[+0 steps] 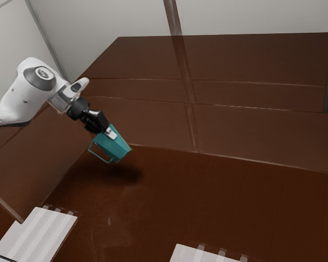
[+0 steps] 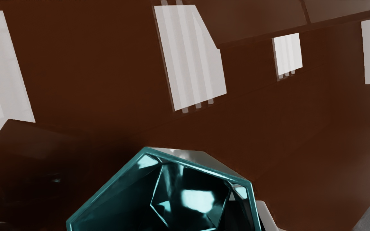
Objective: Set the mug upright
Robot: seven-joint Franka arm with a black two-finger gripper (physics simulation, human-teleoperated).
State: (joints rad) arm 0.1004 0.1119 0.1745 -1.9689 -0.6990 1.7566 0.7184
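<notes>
One white arm (image 1: 30, 95) of ours comes in at the exterior view's left, bending down toward the middle. Lower on that same side there's a pale striped patch (image 1: 35, 234) on the brown surface (image 1: 153, 202).

Next along is the teal mug's handle (image 1: 100, 158), sticking out toward the exterior view's left and down a bit. Then comes our tool (image 1: 110, 132), angled down and closed on the mug (image 1: 117, 149) by its wall, with a gap only about as wide as that wall. Looks like we've got one finger outside and the other inside the cup. The mug is up off the surface, with a soft dark shadow (image 1: 123, 173) below it. It's leaning, not upright: mouth toward our hand, base pointing down and toward the exterior view's right.

Over from there, a second pale patch (image 1: 199, 254) sits near the front edge of that view, and brown panels (image 1: 257, 95) run across behind.

In the wrist view we're looking right into the mug's angular mouth, with a pale fingertip (image 2: 264, 211) just outside the rim (image 2: 201, 165).
</notes>
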